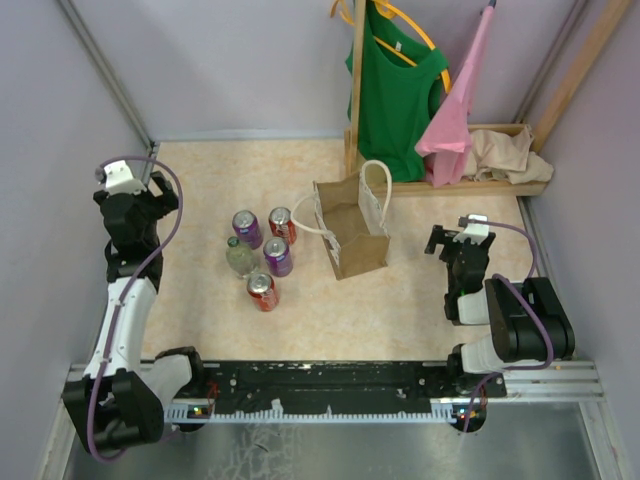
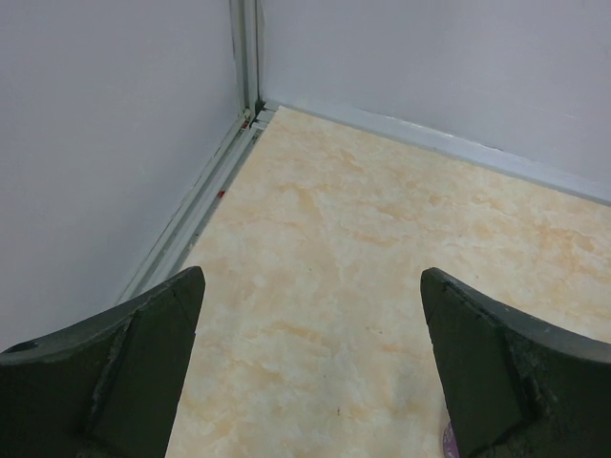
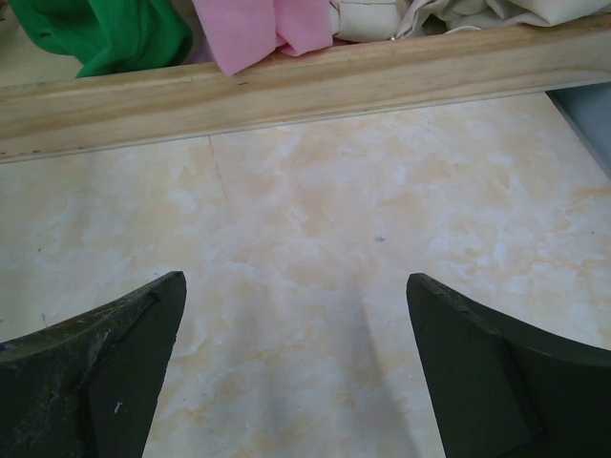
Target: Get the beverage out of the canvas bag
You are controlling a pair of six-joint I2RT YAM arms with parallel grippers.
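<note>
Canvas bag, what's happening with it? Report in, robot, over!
Left gripper open, empty; right gripper open, empty. Canvas bag upright, untouched, contents unseen. Drink cans clustered beside it, nothing blocking.

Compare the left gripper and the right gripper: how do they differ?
The left gripper is near the far-left corner, left of the drinks; the right gripper is right of the canvas bag. The left gripper faces the table and wall; the right gripper faces the wooden rack base and hanging clothes. Both have open jaws, holding nothing.
</note>
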